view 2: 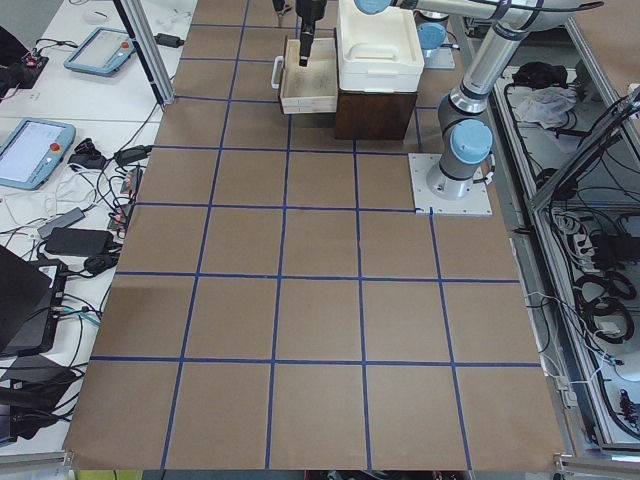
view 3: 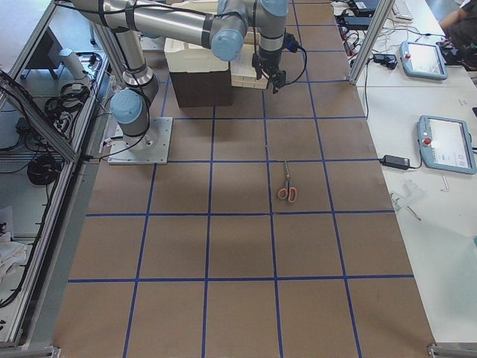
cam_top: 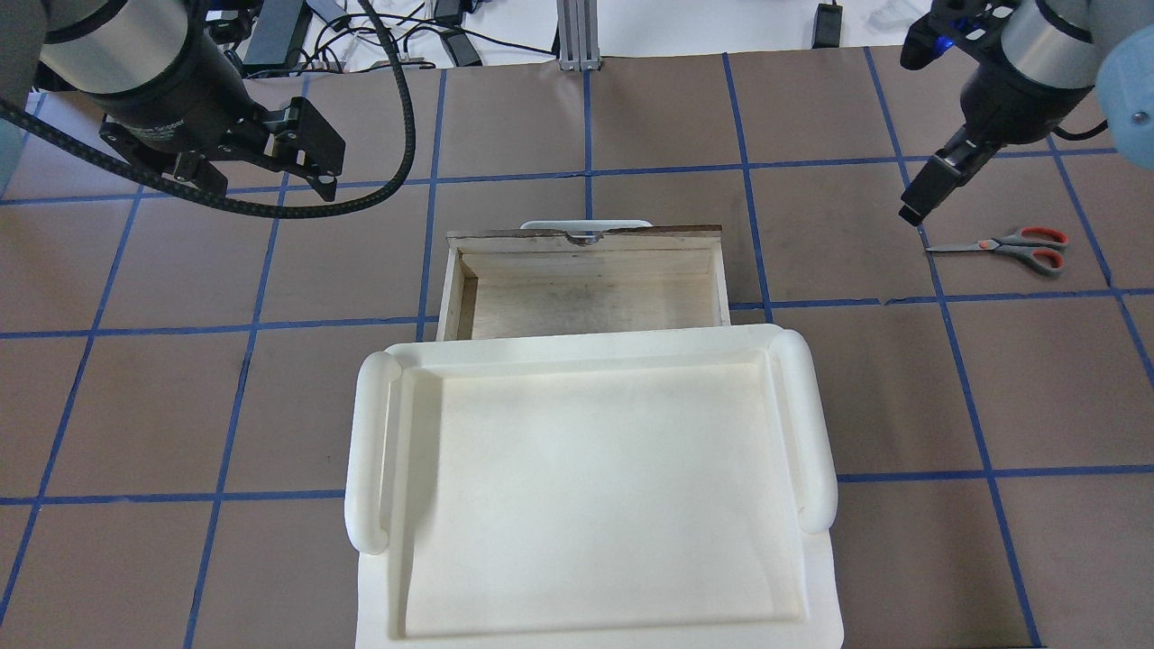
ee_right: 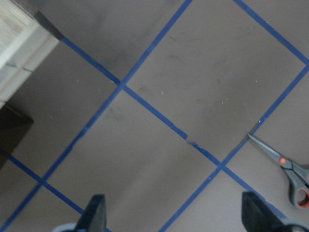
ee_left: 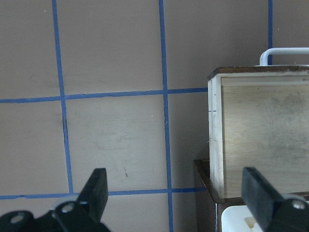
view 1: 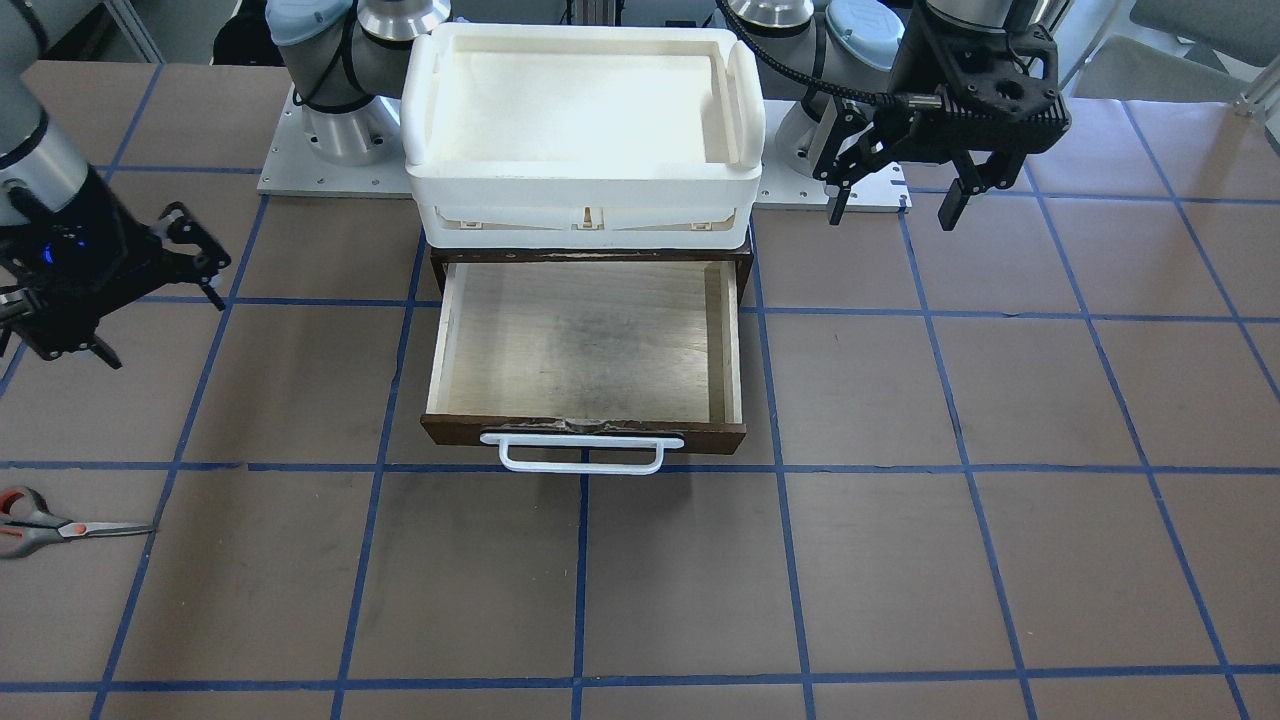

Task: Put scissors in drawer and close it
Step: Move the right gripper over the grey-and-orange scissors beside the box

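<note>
Two claws hang spread wide, gripping nothing: the left gripper (view 1: 893, 205) beside the white tray (view 1: 585, 36), the right gripper (view 1: 166, 334) above the table near the blade tips of the scissors (cam_top: 1010, 245). The drawer (view 1: 700, 437) stands pulled open under the tray, its plywood floor showing. The scissors lie shut and flat, well apart from it on the robot's right. The right wrist view catches only their blades and part of the handles; the overhead view shows them whole.
</note>
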{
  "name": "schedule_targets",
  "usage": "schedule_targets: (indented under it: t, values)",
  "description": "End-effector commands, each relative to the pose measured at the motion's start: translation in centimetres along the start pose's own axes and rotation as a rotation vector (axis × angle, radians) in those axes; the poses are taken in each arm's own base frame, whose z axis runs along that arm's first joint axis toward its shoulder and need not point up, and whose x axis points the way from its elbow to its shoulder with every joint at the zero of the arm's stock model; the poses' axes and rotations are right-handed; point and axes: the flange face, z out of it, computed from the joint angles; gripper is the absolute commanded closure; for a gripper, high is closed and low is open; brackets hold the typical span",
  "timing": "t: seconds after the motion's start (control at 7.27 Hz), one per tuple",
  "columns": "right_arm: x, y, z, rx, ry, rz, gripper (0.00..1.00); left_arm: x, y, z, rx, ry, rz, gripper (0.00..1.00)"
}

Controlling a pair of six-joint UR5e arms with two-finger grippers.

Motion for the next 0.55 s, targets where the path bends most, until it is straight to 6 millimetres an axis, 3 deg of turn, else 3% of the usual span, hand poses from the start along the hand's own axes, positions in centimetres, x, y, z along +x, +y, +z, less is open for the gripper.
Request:
schedule_targets:
  t: [0.0,0.14,0.28,0.41]
  values:
    - [8.8,5.8,6.0,-0.024,-0.075,-0.285,0.00,0.0,0.0,0.0,0.001,0.000,0.001,0.00]
    - [13.4,8.4,10.2,-0.014,-0.076,-0.372,0.00,0.0,0.0,0.0,0.001,0.000,-0.001,0.00]
    - [16.6,9.6,12.7,-0.007,-0.014,-0.528,0.00,0.0,0.0,0.0,-0.001,0.000,-0.001,0.00]
    - [17.5,9.5,13.7,-0.011,0.013,-0.635,0.00,0.0,0.0,0.0,0.001,0.000,0.001,0.00]
